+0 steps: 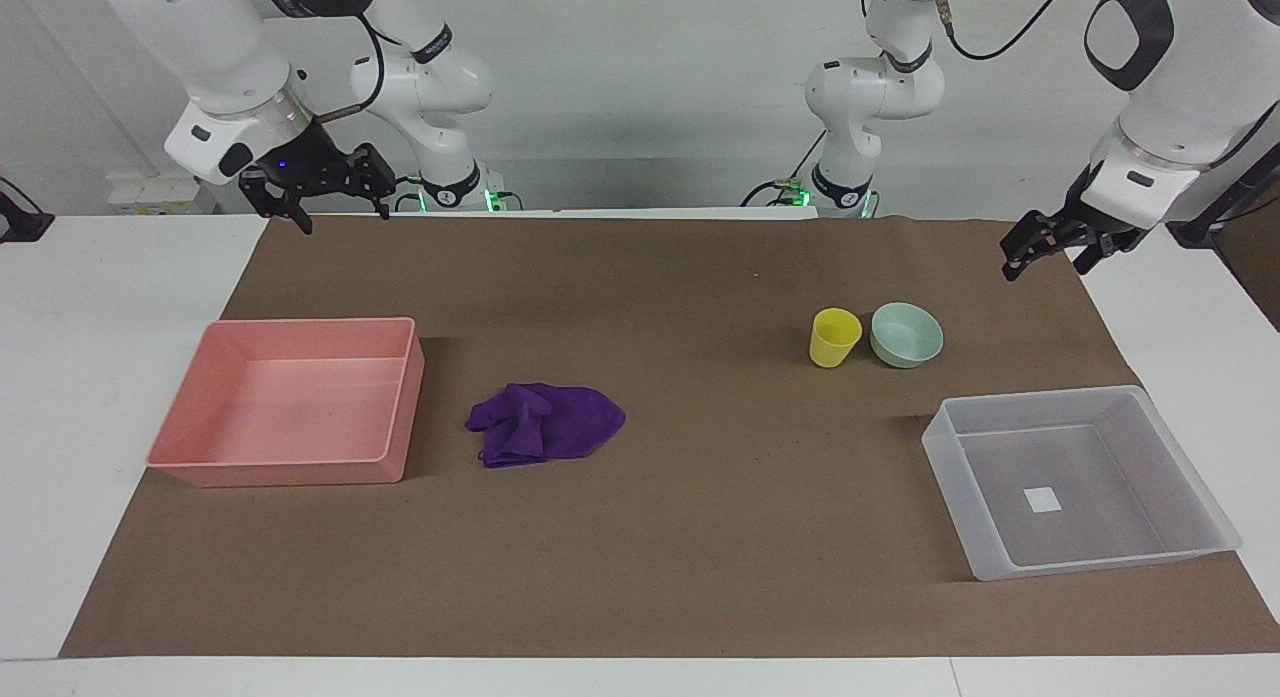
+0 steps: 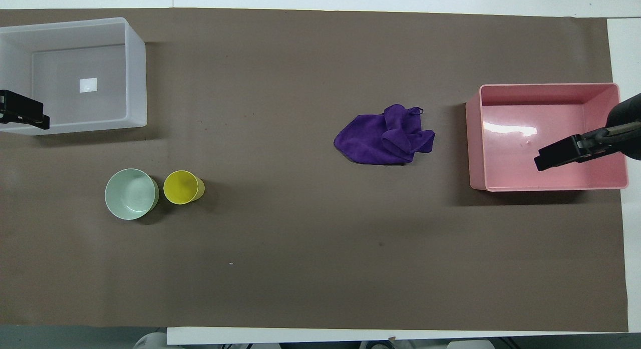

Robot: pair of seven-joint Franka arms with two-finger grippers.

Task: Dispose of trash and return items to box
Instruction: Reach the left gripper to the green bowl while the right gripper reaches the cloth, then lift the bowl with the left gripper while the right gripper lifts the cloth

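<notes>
Table [image 1: 60,397], white, under a brown mat [image 1: 700,537] that carries everything listed

Rag [image 1: 545,423]: deep purple, crumpled, flat on the mat near the middle, just beside the pink tray on the side toward the left arm's end; touched by nothing

Pink tray [image 1: 390,447]: opaque, rectangular, at the right arm's end of the mat; nothing inside it

Cup [image 1: 834,337]: yellow, upright, mouth up, on the mat toward the left arm's end, nearer to the robots than the box

Bowl [image 1: 906,334]: pale mint green, upright, just beside the cup on the side toward the left arm's end; the facing view shows a thin gap between them

Box [image 1: 1190,457]: clear-grey, shallow, at the left arm's end of the mat, farther from the robots than cup and bowl; white sticker [image 1: 1042,499] on its floor, otherwise nothing in it

Right gripper [image 1: 338,209]: raised in the air over the pink tray's end of the mat; fingers spread apart, holding nothing

Left gripper [image 1: 1048,257]: raised in the air over the box's end of the mat, well apart from bowl and box; fingers spread apart, holding nothing
</notes>
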